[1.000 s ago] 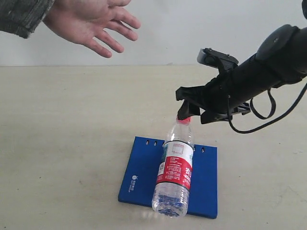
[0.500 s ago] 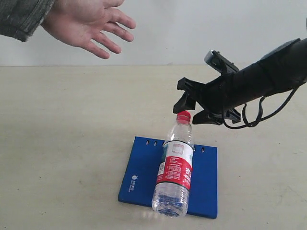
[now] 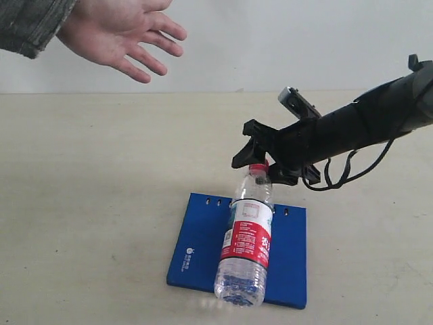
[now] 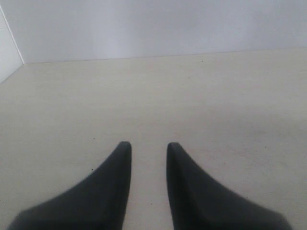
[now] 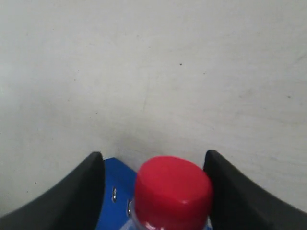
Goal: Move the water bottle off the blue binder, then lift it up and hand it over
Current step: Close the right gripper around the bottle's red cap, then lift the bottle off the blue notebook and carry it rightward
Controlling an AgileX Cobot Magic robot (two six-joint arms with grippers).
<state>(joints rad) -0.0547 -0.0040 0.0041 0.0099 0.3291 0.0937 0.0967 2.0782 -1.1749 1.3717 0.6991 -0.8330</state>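
Step in hand: the first one, moving the bottle off the binder; I judge it to be at the reach, with no grip made yet.
Bottle: the clear plastic water bottle (image 3: 247, 237) with the red-and-white label stands upright on the flat, square blue binder (image 3: 199, 237). Its base is near the edge opposite to the rivet holes.
Binder: it lies flat on the pale table (image 3: 81, 203), not yet touched by either arm.
Right tool: the right tool (image 3: 256, 164) is at the level of the red screw cap (image 5: 172, 191). Its jaws are wide apart, one on each side of the cap. In the right wrist view a gap shows on both sides, so it holds nothing.
Left tool: the left tool (image 4: 148, 146) is over bare table. Its jaws are only a little apart and nothing is between them.
Person: an open hand (image 3: 118, 34) waits palm-out above the far left side of the table, well apart from the bottle.
Next move, as I judge it: close the jaws on the cap or neck, then carry the bottle sideways and set it on the table beside the binder.
Care needed: the grip is at the very top of a tall bottle, so a crooked squeeze could tip it over.
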